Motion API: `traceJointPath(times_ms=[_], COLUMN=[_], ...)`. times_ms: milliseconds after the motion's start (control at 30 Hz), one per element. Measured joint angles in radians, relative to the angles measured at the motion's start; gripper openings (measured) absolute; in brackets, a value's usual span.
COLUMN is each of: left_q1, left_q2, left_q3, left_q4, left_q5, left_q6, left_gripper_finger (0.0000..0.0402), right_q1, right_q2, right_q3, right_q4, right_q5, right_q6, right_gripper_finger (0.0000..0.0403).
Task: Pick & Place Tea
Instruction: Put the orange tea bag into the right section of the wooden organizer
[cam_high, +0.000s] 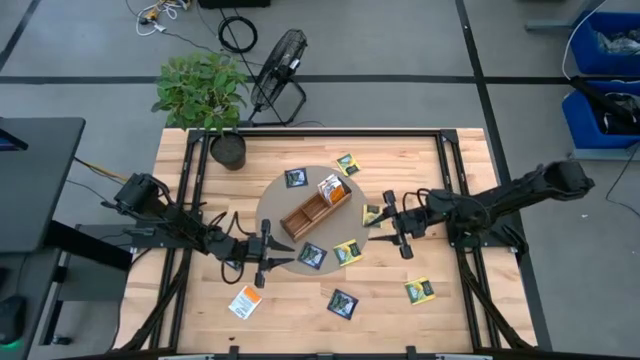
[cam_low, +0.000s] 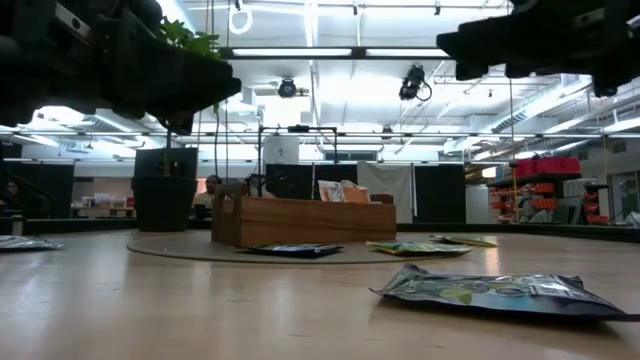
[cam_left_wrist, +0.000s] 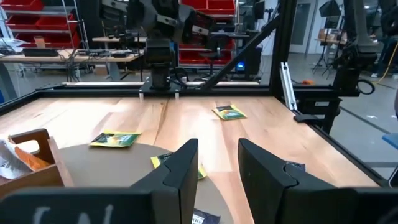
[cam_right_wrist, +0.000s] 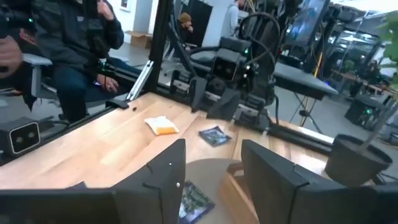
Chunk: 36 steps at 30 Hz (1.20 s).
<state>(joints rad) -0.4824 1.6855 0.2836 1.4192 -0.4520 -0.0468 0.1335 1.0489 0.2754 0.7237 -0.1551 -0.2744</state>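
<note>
Small flat tea packets lie scattered over a wooden desk (cam_high: 180, 200), several on a round mat (cam_high: 275, 205) at its middle and others on the bare wood. A wooden tray (cam_high: 305, 215) sits on the mat with orange-and-white packets (cam_high: 331, 187) already standing in one end. Dark packets rest near the mat's far edge (cam_high: 296, 178) and its near edge (cam_high: 312, 256); yellow-green ones lie beside the tray (cam_high: 348, 252) and toward the desk's near right corner (cam_high: 419, 291). One orange-and-white packet (cam_high: 245, 301) lies toward the near left corner.

The left gripper (cam_high: 262, 257) hovers over the mat's near-left edge, jaws spread with nothing between them. The right gripper (cam_high: 393, 222) hovers at the mat's right edge, close to a yellow-green packet (cam_high: 372, 214), jaws also spread and empty.

The packets look feather-light, thin and crinkly. From table height the nearest one (cam_low: 490, 291) shows a puffed middle and flat sealed edges, its foil shiny and likely slick. Lying flat, they offer little to pinch; a raised edge or the puffed centre seems the best hold. A hard squeeze would probably crumple one rather than break it.

No brand names or writing can be read on any packet; only leaf-like pictures show.

A potted plant (cam_high: 205, 95) stands at the far left corner.
</note>
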Motion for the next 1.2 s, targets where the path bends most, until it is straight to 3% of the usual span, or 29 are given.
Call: traceJointPath(times_ms=[267, 533, 700, 967, 1200], left_q1=[-0.027, -0.076, -0.105, -0.192, -0.31], left_q2=[-0.007, -0.078, -0.127, -0.136, -0.124], left_q3=[0.0, 0.054, 0.198, 0.458, 0.663], left_q4=[-0.007, -0.245, -0.701, -1.352, -1.684], left_q5=[-0.003, -0.072, -0.071, -0.022, -0.022], left_q6=[-0.016, -0.077, -0.177, -0.497, -0.704], left_gripper_finger=[0.0119, 0.0119, 0.0119, 0.0119, 0.0105], right_q1=[0.071, 0.091, 0.104, 0.104, 0.104], right_q2=[-0.082, -0.166, -0.166, -0.166, -0.166], right_q3=[-0.182, -0.26, -0.259, -0.259, -0.259], right_q4=[0.262, 0.179, 0.129, 0.072, 0.057], right_q5=[0.106, 0.175, 0.205, 0.217, 0.222], right_q6=[0.012, 0.102, 0.102, 0.132, 0.137], right_gripper_finger=[0.0165, 0.0165, 0.0165, 0.0165, 0.0165])
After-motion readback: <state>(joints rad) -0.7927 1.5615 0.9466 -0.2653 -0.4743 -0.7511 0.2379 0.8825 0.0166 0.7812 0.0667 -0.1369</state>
